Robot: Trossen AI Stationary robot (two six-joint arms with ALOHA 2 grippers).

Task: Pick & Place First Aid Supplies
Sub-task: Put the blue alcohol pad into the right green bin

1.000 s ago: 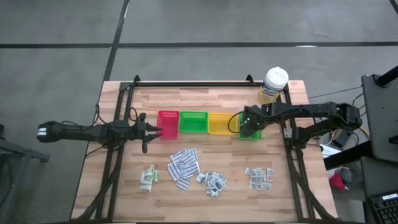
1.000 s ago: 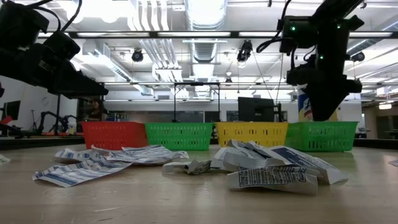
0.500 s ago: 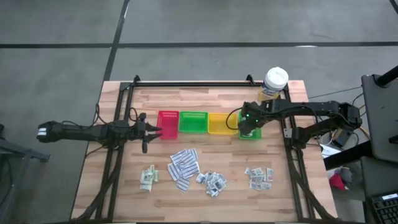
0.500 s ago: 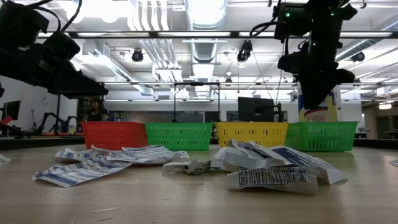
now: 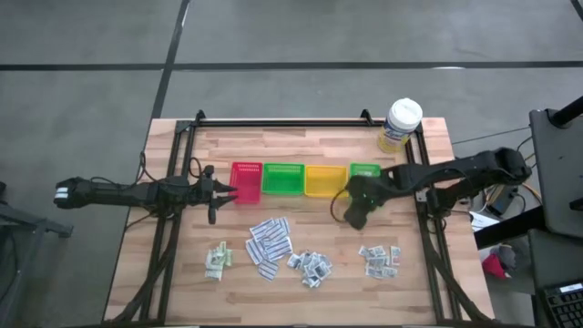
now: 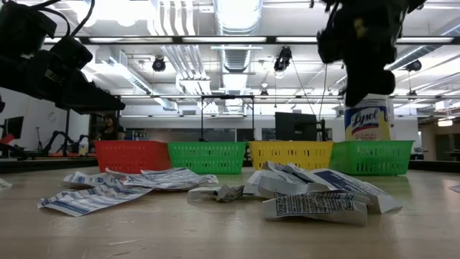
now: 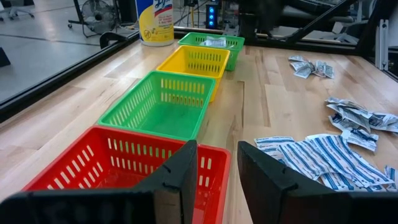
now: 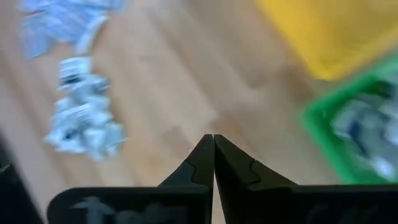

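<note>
The first aid supplies lie in several piles on the wooden table's near half: pale green sachets [image 5: 216,260], long white strips [image 5: 270,244], small squares [image 5: 311,267] and another pile [image 5: 379,260]. A few packets [image 8: 357,130] lie in the right-hand green tray [image 5: 364,171]. My right gripper [image 5: 355,213] [image 8: 213,152] hangs shut and empty above bare wood, just in front of that tray and the yellow tray [image 5: 321,180]. My left gripper [image 5: 217,193] [image 7: 217,165] waits open at the red tray [image 7: 118,162], holding nothing.
Four trays stand in a row across the table's middle: red [image 5: 246,180], green [image 5: 283,179], yellow, green. A white-lidded, yellow-labelled tub [image 5: 401,123] stands at the far right corner. Black frame rails [image 5: 173,228] run along the table's left, right and far sides.
My right gripper has left the spot over the right-hand green tray, moving toward the table's near edge and rising, and it has turned as it went. It now hangs over bare wood in front of the trays. The piles have not moved.
</note>
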